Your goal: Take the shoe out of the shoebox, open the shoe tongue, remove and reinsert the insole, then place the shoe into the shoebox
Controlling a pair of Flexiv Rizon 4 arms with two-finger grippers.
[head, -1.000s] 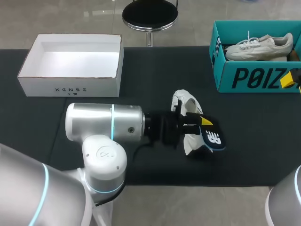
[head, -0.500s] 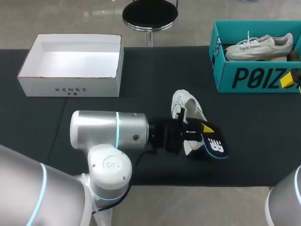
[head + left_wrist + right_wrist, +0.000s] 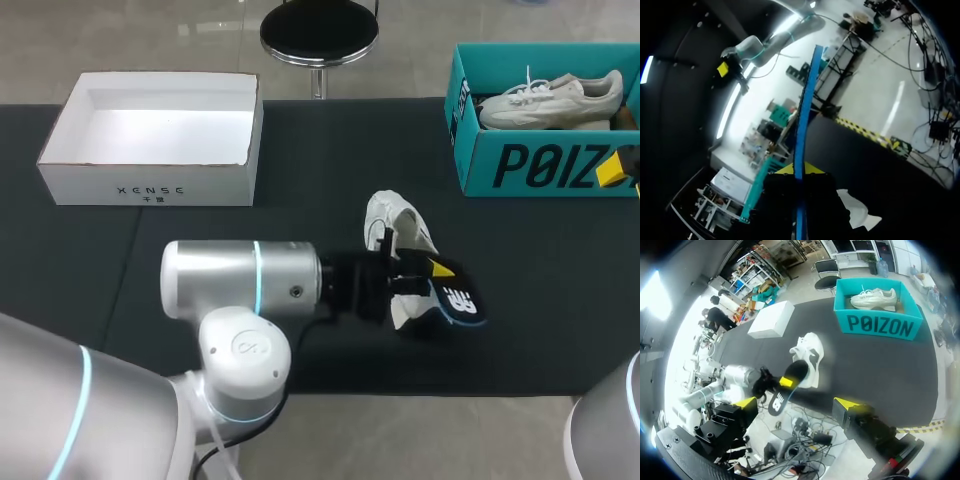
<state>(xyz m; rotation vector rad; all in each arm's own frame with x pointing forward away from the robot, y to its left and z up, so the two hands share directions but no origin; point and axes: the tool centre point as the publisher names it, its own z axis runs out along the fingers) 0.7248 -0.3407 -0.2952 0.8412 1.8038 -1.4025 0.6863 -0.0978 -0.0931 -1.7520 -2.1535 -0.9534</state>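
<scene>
A white shoe (image 3: 398, 228) lies on the black table near its middle, also showing in the right wrist view (image 3: 809, 351). My left gripper (image 3: 428, 272) is at the shoe's near side, shut on a dark blue insole (image 3: 458, 300) with a white logo, which sticks out beyond the shoe. In the left wrist view the insole (image 3: 804, 125) stands edge-on between the fingers of that gripper (image 3: 800, 172), with the shoe (image 3: 857, 212) beside them. The teal shoebox (image 3: 530, 165) stands at the back right. My right gripper (image 3: 797, 405) hangs high above the table, open and holding nothing; one yellow fingertip (image 3: 612, 170) shows at the head view's right edge.
A second pale shoe (image 3: 550, 100) lies inside the teal shoebox (image 3: 877, 325). An open white box (image 3: 150, 140) stands at the back left. My left arm's thick silver link (image 3: 240, 280) lies low over the table's near middle.
My left arm's silver link has slid right and slightly toward the near edge. The insole stays in its grip beside the shoe, barely shifted. The right arm has not moved.
</scene>
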